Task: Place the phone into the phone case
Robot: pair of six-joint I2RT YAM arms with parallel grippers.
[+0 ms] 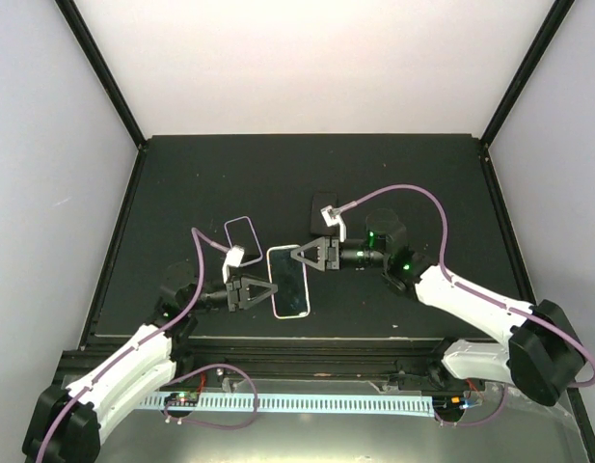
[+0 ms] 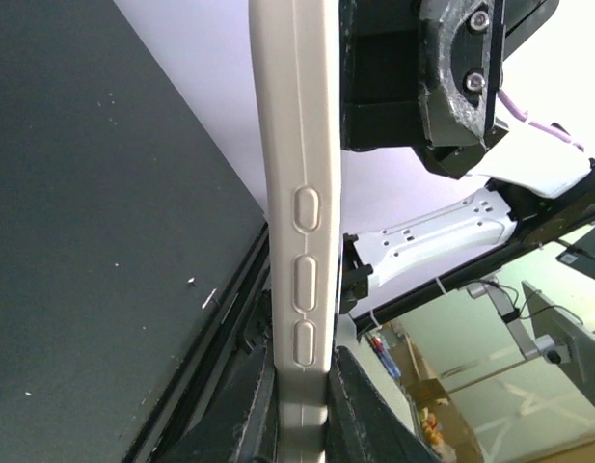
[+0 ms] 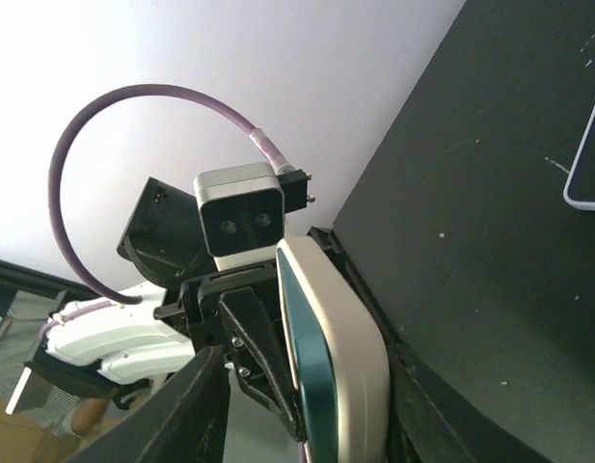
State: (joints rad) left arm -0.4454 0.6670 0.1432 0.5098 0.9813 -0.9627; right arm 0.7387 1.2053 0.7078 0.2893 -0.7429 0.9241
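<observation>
with the phone case [image 2: 295,145] held over the table's [image 1: 393,174] near middle — left gripper [image 1: 266,289] clamped on one edge, right gripper [image 1: 299,256] open around the opposite one — once both are clamped, any uneven pull from the 2 arms could flex it and pop the phone [image 3: 302,367], seemingly seated inside, out.

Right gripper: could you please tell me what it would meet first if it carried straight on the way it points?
The right gripper is open around the phone; straight on, it would likely drive that into the left gripper on the opposite edge.
</observation>
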